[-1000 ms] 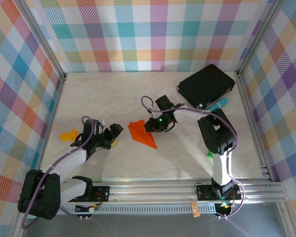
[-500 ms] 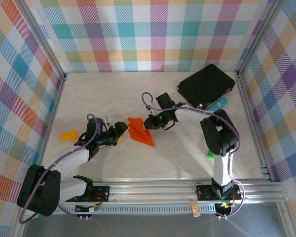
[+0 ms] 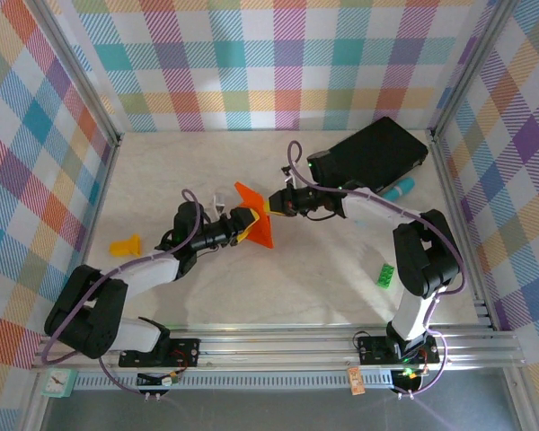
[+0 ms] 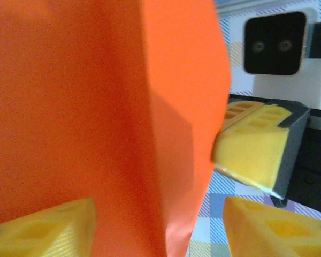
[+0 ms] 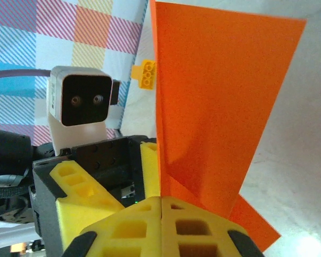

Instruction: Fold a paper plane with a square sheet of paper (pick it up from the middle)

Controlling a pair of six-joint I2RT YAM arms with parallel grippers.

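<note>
Bright orange paper plane (image 3: 259,229), yellow fingers (image 5: 128,227), black pad (image 3: 377,153), pastel plaid walls (image 3: 251,54), green block (image 3: 385,275)

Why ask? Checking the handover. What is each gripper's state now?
Left gripper: open, jaws either side of the paper plane.
Right gripper: shut on the paper plane.

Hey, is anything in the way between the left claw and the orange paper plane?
Nothing visible. The orange paper plane stands between the open fingers of the left claw, while the right claw pinches it from the opposite side.

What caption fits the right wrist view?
Right hand shut on the folded orange paper, open left hand close beside it.
</note>
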